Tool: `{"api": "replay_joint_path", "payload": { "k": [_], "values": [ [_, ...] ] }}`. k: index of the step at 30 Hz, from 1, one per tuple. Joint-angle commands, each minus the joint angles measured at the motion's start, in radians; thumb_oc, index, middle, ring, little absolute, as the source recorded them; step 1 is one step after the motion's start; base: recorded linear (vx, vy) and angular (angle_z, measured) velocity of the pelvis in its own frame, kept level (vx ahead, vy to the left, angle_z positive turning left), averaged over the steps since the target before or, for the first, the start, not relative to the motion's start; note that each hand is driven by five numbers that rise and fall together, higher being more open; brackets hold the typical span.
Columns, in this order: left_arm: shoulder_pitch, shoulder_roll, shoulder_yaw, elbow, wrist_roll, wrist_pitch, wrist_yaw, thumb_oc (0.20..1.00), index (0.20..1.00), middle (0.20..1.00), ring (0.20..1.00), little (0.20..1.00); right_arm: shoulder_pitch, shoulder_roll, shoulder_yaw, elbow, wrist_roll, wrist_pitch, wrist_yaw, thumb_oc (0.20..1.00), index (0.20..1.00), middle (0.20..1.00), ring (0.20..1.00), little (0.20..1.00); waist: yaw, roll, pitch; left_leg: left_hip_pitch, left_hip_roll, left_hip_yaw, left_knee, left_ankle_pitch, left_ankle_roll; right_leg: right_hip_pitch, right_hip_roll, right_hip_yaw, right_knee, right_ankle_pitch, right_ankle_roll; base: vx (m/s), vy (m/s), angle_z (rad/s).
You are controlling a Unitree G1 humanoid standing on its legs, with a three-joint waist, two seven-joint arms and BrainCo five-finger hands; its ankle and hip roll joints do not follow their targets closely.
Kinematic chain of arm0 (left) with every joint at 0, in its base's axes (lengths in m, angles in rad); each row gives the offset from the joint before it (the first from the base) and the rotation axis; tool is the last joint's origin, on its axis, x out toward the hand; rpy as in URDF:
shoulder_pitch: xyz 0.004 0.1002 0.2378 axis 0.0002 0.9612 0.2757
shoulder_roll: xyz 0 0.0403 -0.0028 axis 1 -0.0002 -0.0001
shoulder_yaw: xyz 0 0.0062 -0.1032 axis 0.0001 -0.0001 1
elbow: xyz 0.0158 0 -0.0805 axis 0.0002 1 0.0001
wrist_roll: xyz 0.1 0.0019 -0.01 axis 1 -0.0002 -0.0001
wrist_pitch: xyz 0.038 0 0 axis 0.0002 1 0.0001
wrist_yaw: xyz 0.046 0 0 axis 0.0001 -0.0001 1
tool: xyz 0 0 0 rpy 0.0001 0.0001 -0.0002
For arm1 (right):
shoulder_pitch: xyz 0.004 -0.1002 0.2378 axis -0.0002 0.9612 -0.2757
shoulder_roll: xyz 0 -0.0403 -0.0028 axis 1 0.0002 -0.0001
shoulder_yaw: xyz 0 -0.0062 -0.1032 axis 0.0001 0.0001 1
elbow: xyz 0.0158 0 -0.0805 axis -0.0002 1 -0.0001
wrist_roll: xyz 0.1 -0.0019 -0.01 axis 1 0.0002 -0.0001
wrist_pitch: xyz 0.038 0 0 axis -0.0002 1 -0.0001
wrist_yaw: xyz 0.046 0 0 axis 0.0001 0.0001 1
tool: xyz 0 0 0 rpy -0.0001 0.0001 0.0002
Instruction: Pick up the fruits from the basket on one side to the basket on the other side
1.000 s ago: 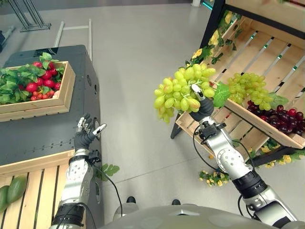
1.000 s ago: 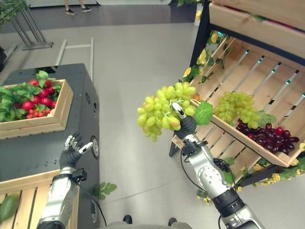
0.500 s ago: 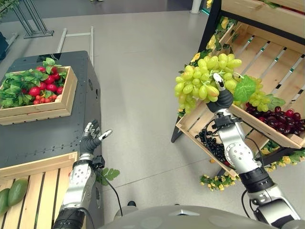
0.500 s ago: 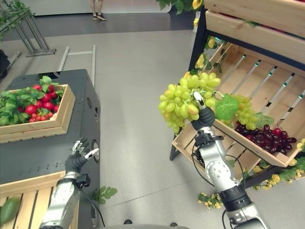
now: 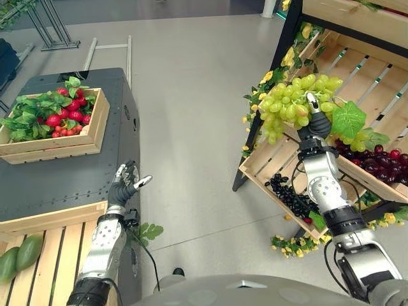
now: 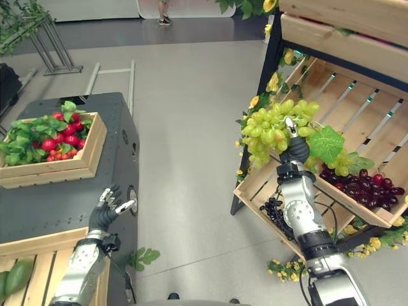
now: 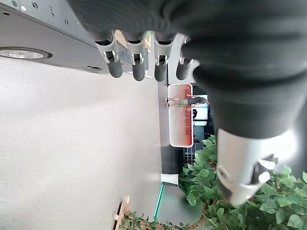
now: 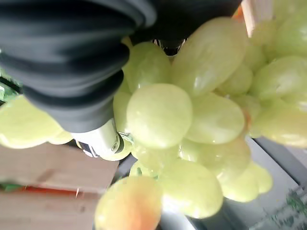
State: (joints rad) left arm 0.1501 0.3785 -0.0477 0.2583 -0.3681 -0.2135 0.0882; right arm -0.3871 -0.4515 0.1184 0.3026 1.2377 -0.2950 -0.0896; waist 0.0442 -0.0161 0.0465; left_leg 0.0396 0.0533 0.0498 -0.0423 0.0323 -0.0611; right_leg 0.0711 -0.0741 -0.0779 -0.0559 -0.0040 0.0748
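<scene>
My right hand (image 5: 315, 126) is shut on a big bunch of green grapes (image 5: 290, 102) with a green leaf (image 5: 347, 119), held up over the front edge of the slanted wooden crate (image 5: 357, 175) on the right-hand shelf. The grapes (image 8: 192, 115) press close against the hand's dark cover (image 8: 72, 57) in the right wrist view. Dark red grapes (image 5: 379, 159) and a few green ones (image 5: 366, 136) lie in that crate. The wooden crate (image 5: 57, 150) at the left holds red fruits with leaves (image 5: 48, 118). My left hand (image 5: 122, 186) is open by the black box's edge, its fingers (image 7: 136, 62) straight.
The left crate rests on a black box (image 5: 64, 182). A slatted crate (image 5: 57, 255) at the lower left holds green fruits (image 5: 19, 255). Black grapes (image 5: 287, 194) lie in the lower shelf crate. Bare grey floor (image 5: 185, 127) separates box and shelf. A metal stand (image 5: 51, 25) is far left.
My right hand has carried the green grape bunch rightward, from over the open floor to the shelf crate's front. The camera has shifted. My left hand has stayed open by the box.
</scene>
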Motion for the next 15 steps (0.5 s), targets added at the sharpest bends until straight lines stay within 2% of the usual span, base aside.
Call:
{"api": "replay_joint_path", "payload": {
  "k": [1,15],
  "values": [
    [-0.038,0.082,0.001,-0.028,-0.021,-0.041,-0.003,1.0,1.0,1.0,1.0,1.0,-0.163,-0.057,-0.056,0.016,-0.023,-0.088,-0.007,0.2,0.2,0.2,0.2,0.2,0.001,-0.063,-0.019,-0.025,-0.04,-0.02,0.081,-0.077,0.023,-0.022,-0.001,0.012,0.047,0.01,0.01,-0.01,-0.01,0.05],
    [-0.036,0.104,-0.032,-0.021,-0.042,-0.039,-0.015,1.0,1.0,1.0,1.0,1.0,-0.299,-0.152,-0.125,0.247,-0.01,-0.111,-0.071,0.2,0.2,0.2,0.2,0.2,0.011,-0.037,-0.003,-0.035,-0.039,-0.047,0.073,-0.059,0.009,-0.016,0.001,-0.018,0.036,0.01,0.003,0.0,-0.012,0.07]
  ]
}}
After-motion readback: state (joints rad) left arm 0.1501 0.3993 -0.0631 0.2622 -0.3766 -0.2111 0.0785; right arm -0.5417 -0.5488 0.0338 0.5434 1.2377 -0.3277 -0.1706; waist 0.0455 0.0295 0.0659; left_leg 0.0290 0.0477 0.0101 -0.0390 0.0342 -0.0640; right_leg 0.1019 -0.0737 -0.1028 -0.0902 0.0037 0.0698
